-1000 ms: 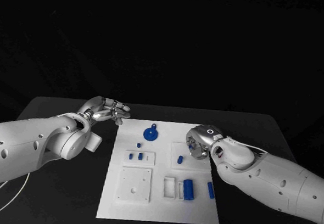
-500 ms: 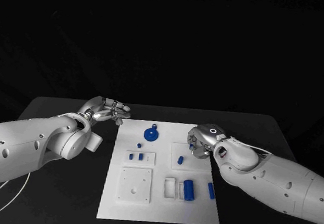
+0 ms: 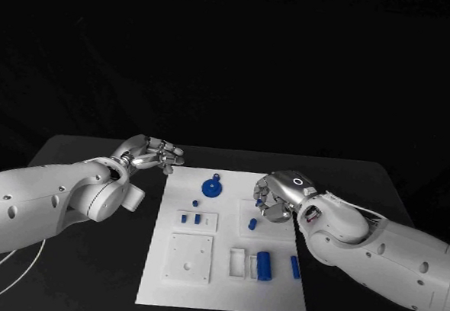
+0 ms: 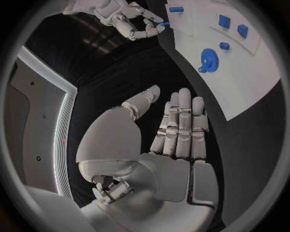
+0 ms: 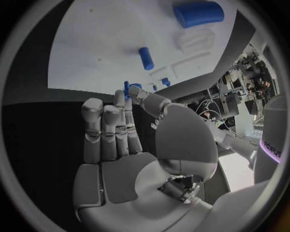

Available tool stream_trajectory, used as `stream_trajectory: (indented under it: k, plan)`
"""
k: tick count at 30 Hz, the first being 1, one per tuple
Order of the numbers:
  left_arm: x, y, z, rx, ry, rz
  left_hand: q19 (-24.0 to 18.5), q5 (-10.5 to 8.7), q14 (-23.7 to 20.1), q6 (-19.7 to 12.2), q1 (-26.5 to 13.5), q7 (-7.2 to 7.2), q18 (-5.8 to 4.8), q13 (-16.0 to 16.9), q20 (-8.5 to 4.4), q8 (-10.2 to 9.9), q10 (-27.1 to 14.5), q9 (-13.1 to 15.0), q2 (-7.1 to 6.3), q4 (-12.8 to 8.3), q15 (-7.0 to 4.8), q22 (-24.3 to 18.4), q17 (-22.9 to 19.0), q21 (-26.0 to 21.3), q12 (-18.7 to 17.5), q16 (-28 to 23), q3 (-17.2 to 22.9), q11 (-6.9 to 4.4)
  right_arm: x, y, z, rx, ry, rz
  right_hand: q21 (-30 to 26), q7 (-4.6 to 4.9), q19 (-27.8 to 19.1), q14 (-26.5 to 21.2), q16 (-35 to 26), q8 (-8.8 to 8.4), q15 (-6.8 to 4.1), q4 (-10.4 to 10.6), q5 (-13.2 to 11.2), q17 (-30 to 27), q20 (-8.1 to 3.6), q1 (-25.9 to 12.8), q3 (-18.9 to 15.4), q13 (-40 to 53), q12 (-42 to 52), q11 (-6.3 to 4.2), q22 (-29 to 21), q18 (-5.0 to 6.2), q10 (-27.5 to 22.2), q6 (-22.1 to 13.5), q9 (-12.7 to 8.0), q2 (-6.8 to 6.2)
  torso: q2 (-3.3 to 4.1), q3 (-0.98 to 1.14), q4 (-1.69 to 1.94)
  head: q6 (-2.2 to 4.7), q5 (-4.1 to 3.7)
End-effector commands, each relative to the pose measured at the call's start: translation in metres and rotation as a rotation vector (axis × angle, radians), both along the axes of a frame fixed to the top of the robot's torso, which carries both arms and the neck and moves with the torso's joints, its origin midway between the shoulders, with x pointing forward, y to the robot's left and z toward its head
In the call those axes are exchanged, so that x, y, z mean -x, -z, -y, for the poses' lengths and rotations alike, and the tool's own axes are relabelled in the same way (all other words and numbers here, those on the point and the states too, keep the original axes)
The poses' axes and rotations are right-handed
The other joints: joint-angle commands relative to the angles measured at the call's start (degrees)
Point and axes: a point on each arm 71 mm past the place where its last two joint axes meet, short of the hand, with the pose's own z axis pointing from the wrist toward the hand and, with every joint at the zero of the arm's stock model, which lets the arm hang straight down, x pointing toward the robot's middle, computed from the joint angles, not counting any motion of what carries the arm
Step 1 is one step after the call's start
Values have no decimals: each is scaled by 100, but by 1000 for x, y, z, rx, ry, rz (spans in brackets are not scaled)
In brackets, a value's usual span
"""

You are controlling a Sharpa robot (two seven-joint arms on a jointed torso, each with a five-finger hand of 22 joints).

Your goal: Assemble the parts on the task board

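Observation:
The white task board (image 3: 220,289) lies in the middle of the black table. On it are a blue gear (image 3: 211,188), a blue peg (image 3: 251,222), a blue cylinder (image 3: 263,264) and a few small blue blocks (image 3: 190,217). My right hand (image 3: 275,196) hovers over the board's right side beside the peg. In the left wrist view the right hand (image 4: 130,19) pinches a tiny blue part (image 4: 164,22) at its fingertips. My left hand (image 3: 154,152) rests off the board's far left corner with its fingers (image 4: 181,121) stretched out, holding nothing.
A white recessed plate (image 3: 187,257) and a clear slotted block (image 3: 237,261) sit on the near half of the board. A slim blue bar (image 3: 293,266) lies at the right edge. Bare black table (image 3: 376,189) surrounds the board.
My right hand has turned and lifted slightly above the board's right part. The left hand has stayed where it was.

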Motion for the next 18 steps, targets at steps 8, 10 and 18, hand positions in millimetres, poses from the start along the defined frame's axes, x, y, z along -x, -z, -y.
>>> stream_trajectory:
  k: [8,10,18]
  plan:
    - [-1,-2,3,15,-2,13,-6,-31,42,-22,-31,41,66,-10,-19,38,-34,-12,39,-12,12,3,9,-27,-16,-38,-36,-3,18,-9,-46,-55,-129,17,24,2,27,28,-2,21,-33,0,2,-7,-30,-26,37,10,1,-4,113,540,47,58,3,22,4,-3,10,-28,309]
    - [-1,-2,4,18,-5,13,-9,-32,39,-22,-32,41,65,-10,-18,40,-35,-12,37,-14,14,3,10,-30,-15,-45,-37,-2,20,-9,-53,-53,-145,18,24,2,28,28,-3,21,-33,0,2,-8,-31,-25,38,10,0,-4,113,540,47,58,3,22,2,-5,10,-46,371]
    - [-1,-2,9,20,-1,12,-13,-31,35,-20,-31,39,63,-9,-15,46,-35,-13,36,-16,17,4,13,-37,-12,-59,-39,-2,29,3,-77,-3,-202,12,25,2,29,30,-5,19,-33,0,5,-9,-33,-23,43,11,-4,-4,112,540,48,57,2,23,1,-15,23,-127,552]
